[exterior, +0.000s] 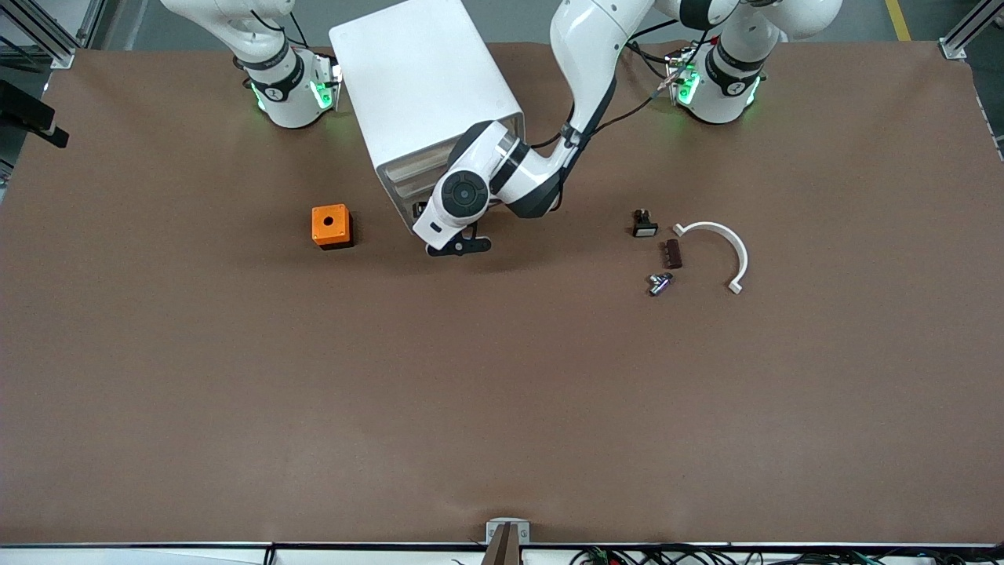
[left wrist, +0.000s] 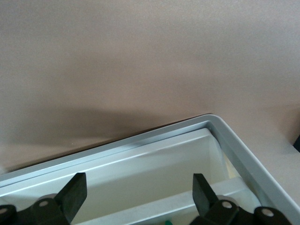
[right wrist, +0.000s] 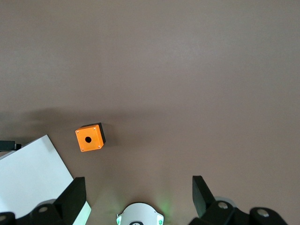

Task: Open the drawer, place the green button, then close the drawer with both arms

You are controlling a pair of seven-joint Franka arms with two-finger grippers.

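We see no drawer pulled out of the white cabinet [exterior: 423, 86], its grey rim and pale drawer fronts showing in the left wrist view; a speck of green shows there, too small to name. The left gripper [left wrist: 136, 194] hangs at the cabinet's front, fingers [left wrist: 72, 192] spread apart and empty. The right gripper [right wrist: 136, 194] is high over the tabletop [exterior: 502, 392] near the cabinet, fingers apart, holding nothing. An orange box [exterior: 331, 226] sits beside the cabinet, toward the right arm's end. A white curved clip [exterior: 725, 247] lies toward the left arm's end.
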